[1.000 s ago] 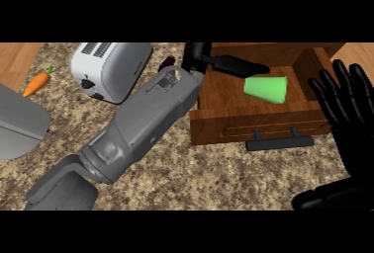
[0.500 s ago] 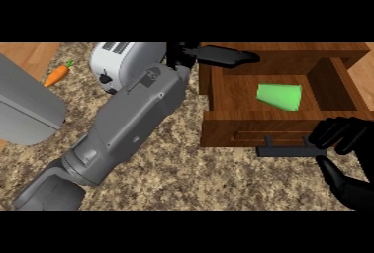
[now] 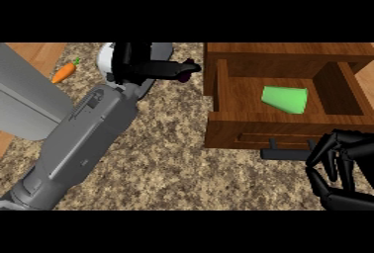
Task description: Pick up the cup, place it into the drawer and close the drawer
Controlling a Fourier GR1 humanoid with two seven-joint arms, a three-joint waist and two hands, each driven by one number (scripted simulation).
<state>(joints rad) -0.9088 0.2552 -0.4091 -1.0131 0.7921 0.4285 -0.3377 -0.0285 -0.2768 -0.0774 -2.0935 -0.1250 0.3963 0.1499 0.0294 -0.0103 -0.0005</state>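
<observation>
While sideways in the drawer (image 3: 219, 96), a green tapered cup (image 3: 285, 99); right hand (image 3: 342, 165) curled by handle (image 3: 285, 154).

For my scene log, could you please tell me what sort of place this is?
Most likely a kitchen counter: a speckled stone worktop with a white toaster and an orange carrot lying on it.

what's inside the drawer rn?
Only the green cup, lying on its side on the floor of the open drawer. Nothing else shows in it. Anything further back, under the cabinet top, is covered and cannot be seen.
</observation>
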